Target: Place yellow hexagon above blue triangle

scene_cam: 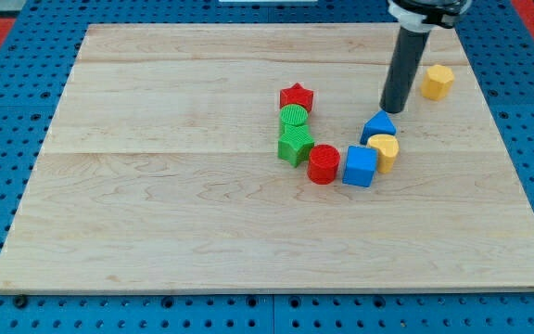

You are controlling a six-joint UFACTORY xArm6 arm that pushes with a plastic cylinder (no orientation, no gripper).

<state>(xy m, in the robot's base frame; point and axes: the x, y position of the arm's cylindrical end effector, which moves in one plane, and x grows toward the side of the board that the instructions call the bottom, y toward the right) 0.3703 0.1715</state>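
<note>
The yellow hexagon (437,82) lies at the view's upper right on the wooden board. The blue triangle (378,126) lies right of the board's middle. My tip (393,110) stands just above the blue triangle, nearly touching its top, and to the lower left of the yellow hexagon. The dark rod rises from it toward the view's top.
A yellow heart (386,149) and a blue cube (361,166) lie just below the blue triangle. A red cylinder (323,164), a green star (295,146), a green cylinder (293,116) and a red star (297,96) curve away to the left.
</note>
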